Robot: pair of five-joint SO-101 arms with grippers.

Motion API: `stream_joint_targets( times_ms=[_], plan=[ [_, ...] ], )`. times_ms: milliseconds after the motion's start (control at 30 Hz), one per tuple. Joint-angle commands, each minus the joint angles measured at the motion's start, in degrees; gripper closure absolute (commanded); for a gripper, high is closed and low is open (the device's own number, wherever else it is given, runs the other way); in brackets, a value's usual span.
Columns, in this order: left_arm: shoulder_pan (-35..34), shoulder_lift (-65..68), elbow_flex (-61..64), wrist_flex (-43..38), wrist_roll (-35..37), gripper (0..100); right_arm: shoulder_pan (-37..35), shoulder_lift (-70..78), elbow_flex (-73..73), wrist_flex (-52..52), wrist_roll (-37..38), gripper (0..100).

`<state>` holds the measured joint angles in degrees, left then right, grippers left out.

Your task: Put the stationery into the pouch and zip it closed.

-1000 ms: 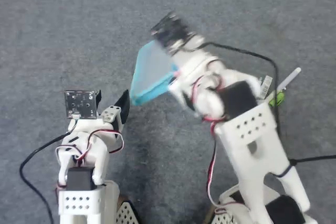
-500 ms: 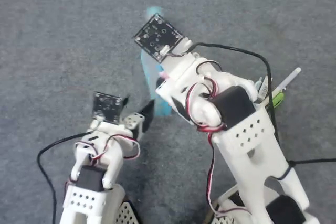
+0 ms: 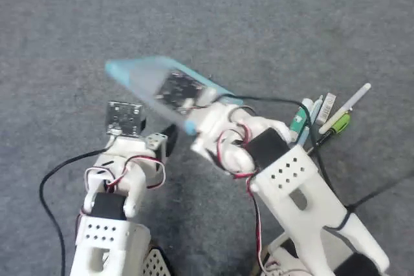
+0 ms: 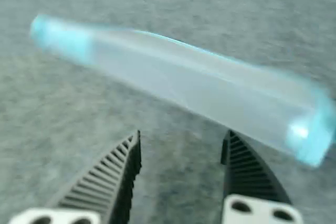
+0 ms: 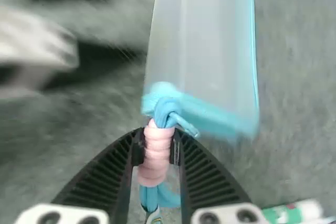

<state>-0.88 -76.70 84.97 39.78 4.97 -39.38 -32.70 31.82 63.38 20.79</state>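
Pouch (image 5: 202,51) hangs clamped in the right gripper (image 5: 156,140).

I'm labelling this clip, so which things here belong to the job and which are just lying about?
Part of the job: pouch, held by the right gripper; stationery on the table; left gripper, open.
Just lying about: black cable; grey table cover.

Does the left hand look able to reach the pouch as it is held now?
Probably yes. The left hand is open, and the pouch, held up by the right hand at its pink pull, lies across just ahead of it, with nothing between them.
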Motion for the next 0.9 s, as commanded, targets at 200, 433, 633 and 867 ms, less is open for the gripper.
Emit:
stream_joint_targets(
  times_ms=[200, 433, 633, 867],
  plan=[
    [-3.7, 0.2, -11.4, 10.5, -3.4, 76, 7.3, -1.2, 11.8, -10.5, 0.7, 99.2],
    [0.2, 0.2, -12.4, 13.2, -7.6, 69, 7.4, 2.3, 9.1, -9.5, 0.1, 99.2],
    [4.4, -0.5, -12.5, 15.4, -8.7, 68, 7.1, -0.4, -1.2, -0.9, -0.5, 99.2],
    [6.1, -13.1, -12.3, 21.5, -10.1, 65, 3.1, -6.9, 0.9, -3.6, -4.5, 99.2]
  ],
)
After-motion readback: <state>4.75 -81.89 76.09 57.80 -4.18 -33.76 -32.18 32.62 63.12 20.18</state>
